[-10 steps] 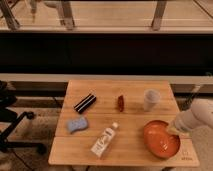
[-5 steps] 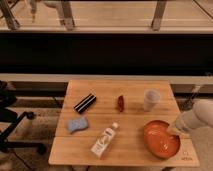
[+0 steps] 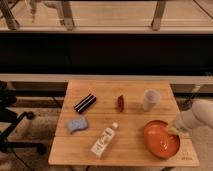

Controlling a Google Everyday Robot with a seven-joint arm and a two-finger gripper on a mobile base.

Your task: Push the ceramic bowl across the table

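Note:
The ceramic bowl [image 3: 161,139], wide, shallow and orange-red, sits near the front right corner of the light wooden table [image 3: 131,89]. My white arm comes in from the right edge of the view. Its gripper [image 3: 173,131] is down at the bowl's right rim, at or just over the edge. Whether it touches the bowl I cannot tell.
A translucent whitish cup [image 3: 151,100] stands behind the bowl. A small red-brown item [image 3: 120,103] lies mid-table, and a black striped block [image 3: 85,103] lies toward the back left. A blue sponge [image 3: 77,124] and a white bottle [image 3: 104,141] lie front left. A dark office chair [image 3: 10,120] stands left of the table.
My arm has barely moved at the bowl's right rim. The bowl looks to be in the same place.

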